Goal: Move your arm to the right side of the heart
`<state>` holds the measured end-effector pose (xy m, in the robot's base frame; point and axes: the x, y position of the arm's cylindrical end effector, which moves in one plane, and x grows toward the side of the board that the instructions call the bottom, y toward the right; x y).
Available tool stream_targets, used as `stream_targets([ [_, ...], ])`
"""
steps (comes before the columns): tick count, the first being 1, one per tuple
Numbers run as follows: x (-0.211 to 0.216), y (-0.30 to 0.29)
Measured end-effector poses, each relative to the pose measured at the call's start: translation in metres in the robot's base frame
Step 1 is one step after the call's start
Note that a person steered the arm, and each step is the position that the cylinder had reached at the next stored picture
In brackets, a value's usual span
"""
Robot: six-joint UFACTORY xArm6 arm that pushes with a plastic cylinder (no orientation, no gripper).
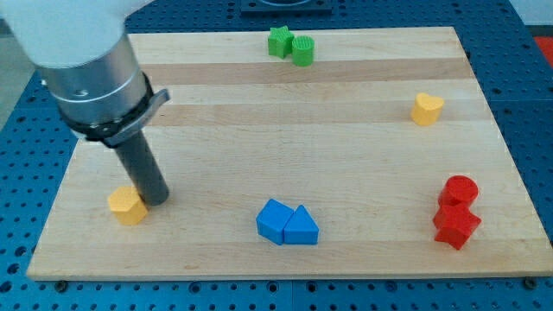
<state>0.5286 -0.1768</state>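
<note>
Board of pale wood, smooth. No pincer fitted: dark rod only, its tip touching the yellow hexagon block at view's left. Yellow heart sits upper right, well apart. Judgement: sweep across above the blue blocks, stop beyond the heart's right edge.

A pale wooden board lies on a blue perforated table. On the board, a green star touches a green cylinder at the view's top. A yellow heart sits alone toward the right. A red cylinder touches a red star at lower right. Two blue blocks, a cube and a triangle, touch at bottom centre. A yellow hexagon lies at lower left.
</note>
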Motion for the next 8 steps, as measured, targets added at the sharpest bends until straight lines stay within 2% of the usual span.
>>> stream_targets([
  [1, -0.007, -0.001],
  [2, -0.042, 0.038],
  [4, -0.069, 0.167],
  [8, -0.077, 0.434],
])
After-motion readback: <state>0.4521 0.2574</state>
